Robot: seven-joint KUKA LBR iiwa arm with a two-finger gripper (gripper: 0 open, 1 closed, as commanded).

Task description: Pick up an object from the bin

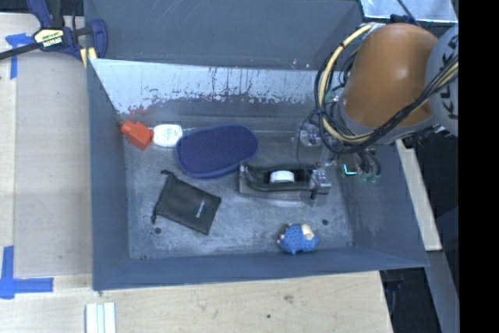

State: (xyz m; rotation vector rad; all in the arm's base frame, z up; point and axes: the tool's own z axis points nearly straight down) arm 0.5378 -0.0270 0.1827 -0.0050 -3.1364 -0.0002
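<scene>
My gripper is low in the right part of the bin, right at the right end of a dark grey tape dispenser that holds a white roll. Whether it touches the dispenser I cannot tell. The dispenser lies flat along the bin floor, its left end close to a blue oval pad. A small blue and yellow toy lies in front of the gripper near the front wall.
A black flat pouch lies at the front left. An orange block and a white cap sit by the left wall beside the blue pad. The arm's orange cover and cables overhang the bin's right side.
</scene>
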